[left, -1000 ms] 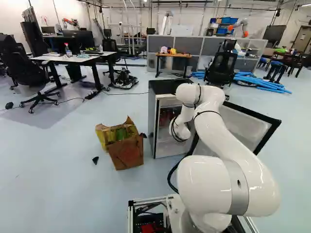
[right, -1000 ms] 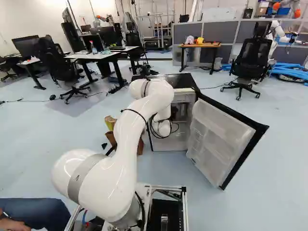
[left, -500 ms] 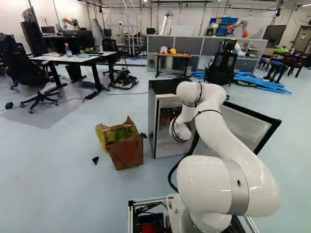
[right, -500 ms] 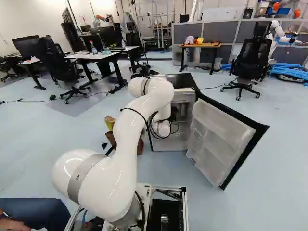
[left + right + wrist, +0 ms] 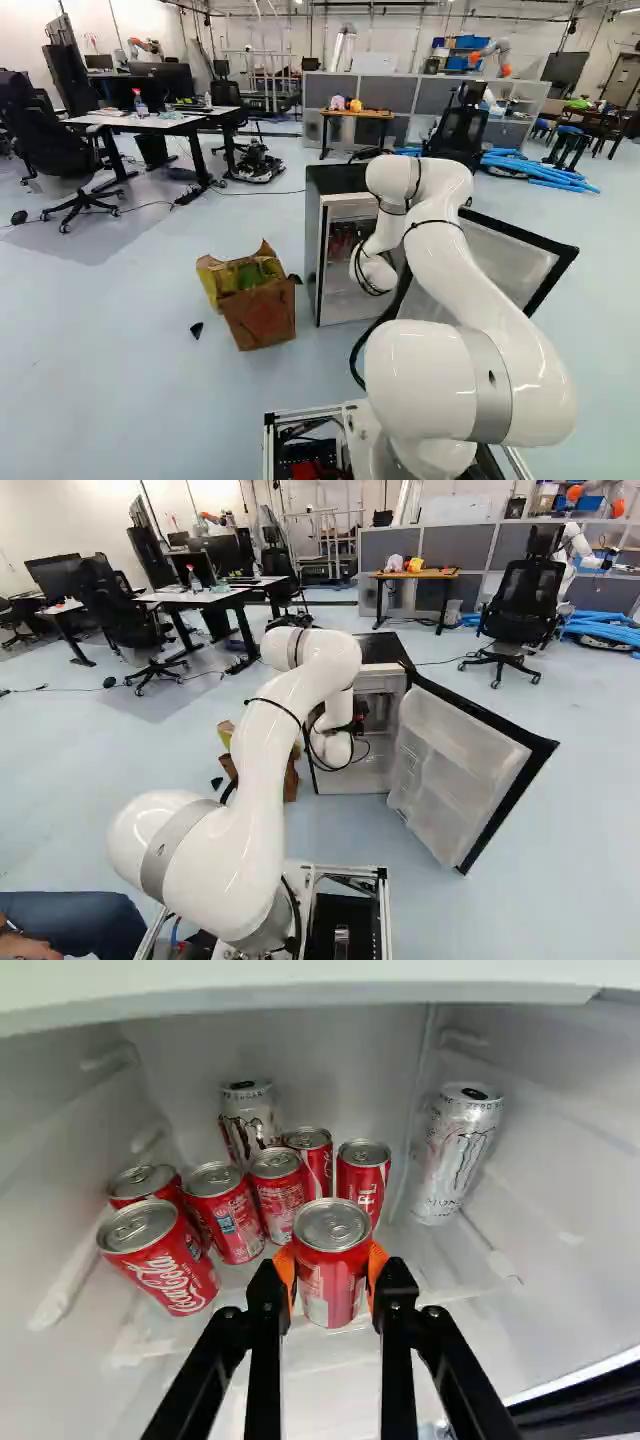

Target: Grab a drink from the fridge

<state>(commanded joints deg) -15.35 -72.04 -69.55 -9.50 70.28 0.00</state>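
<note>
fingers (image 5: 265, 1310) clamped on red can (image 5: 330, 1282) | six other red cans (image 5: 165, 1260) near | two silver cans (image 5: 460, 1155) beyond

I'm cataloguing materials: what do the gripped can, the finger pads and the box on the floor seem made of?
The gripped can looks like metal, likely aluminium: bare silvery lid, glossy red printed side. The finger pads look like orange rubber or soft plastic; the view leaves which open. The box seems to be dull cardboard: brown, with ragged upper edges.

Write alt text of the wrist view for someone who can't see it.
A black gripper holds a red can between its orange pads inside a white-lined fridge. Beyond it are six more red cans and two silver cans.
</note>
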